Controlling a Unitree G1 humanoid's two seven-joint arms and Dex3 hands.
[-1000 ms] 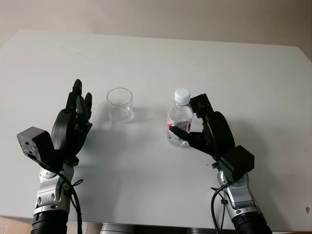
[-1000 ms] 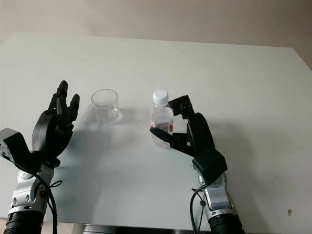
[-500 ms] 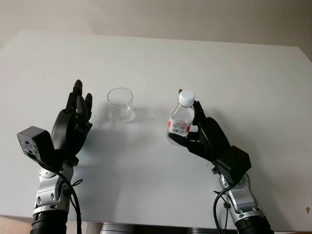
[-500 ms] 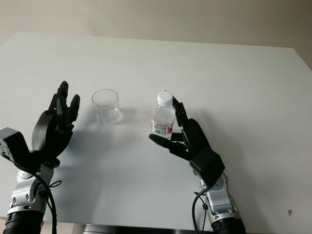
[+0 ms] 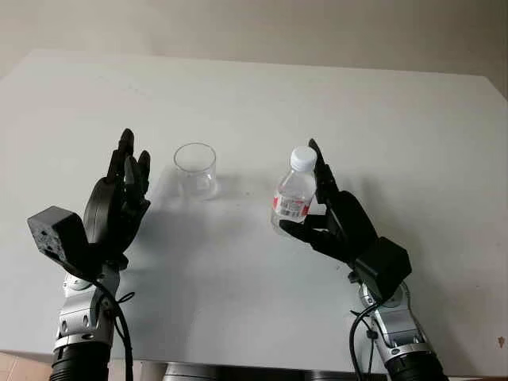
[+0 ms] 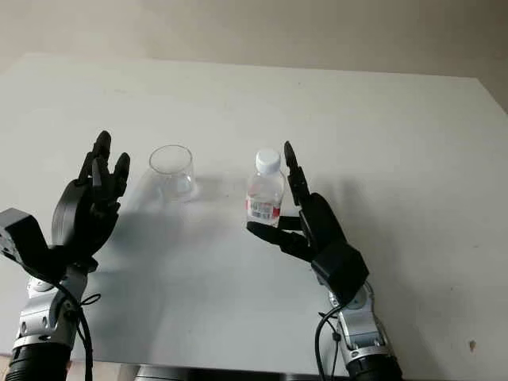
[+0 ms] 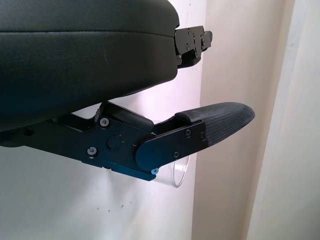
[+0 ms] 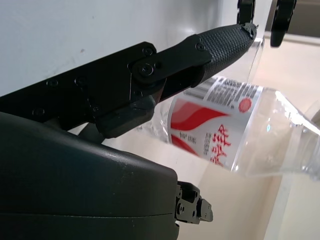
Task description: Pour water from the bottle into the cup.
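Bottle [image 5: 294, 198] is sitting by the right hand [image 5: 337, 222], its fingers spread open beside the labelled body; it is standing nearly upright, cap on, which is keeping the water in until it reaches the cup [image 5: 195, 169]. That cup is standing on the table [image 5: 397, 119], well apart to the bottle's left. Left hand [image 5: 119, 202] is waiting open just beside the cup, probably placed to steady it

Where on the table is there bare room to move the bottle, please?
Bare table lies between the cup and the bottle by the right hand, and behind both. It is tight by the open left hand beside the cup.
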